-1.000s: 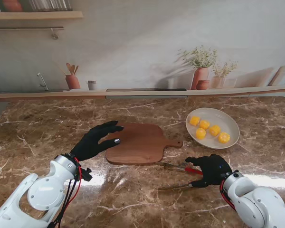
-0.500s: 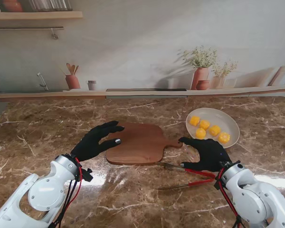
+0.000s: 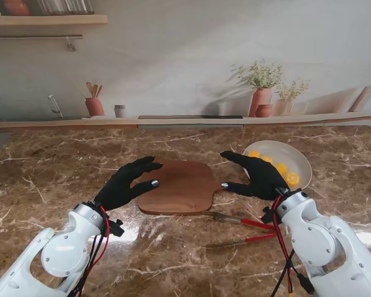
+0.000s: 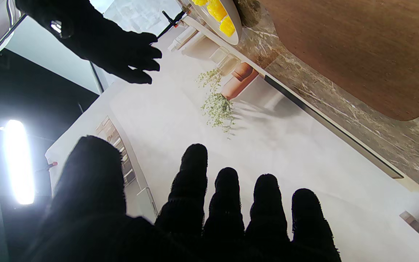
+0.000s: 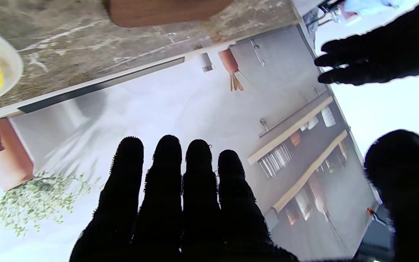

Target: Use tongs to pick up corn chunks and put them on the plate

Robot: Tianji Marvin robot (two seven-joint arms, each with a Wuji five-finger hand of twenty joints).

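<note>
Worktop [image 3: 62,154] of brown marble, glossy, veined white, wall to wall. Cutting board [image 3: 179,185] of dark wood, rounded corners, short handle, flat at centre. White oval plate [image 3: 300,162] toward far right corner, smooth, shallow. Left robot hand [image 3: 127,184] in black knit glove, fingers spread, empty, over left edge of board. Right robot hand [image 3: 256,176] likewise gloved, spread, empty, raised between board handle and plate, partly hiding plate. Tongs [image 3: 241,229] on worktop nearer front edge, past board's near side: slim metal arms, red grips, lying splayed in a V, untouched. Corn chunks [image 3: 286,174] on plate, bright yellow, knobbly, small rounds clustered together.
</note>
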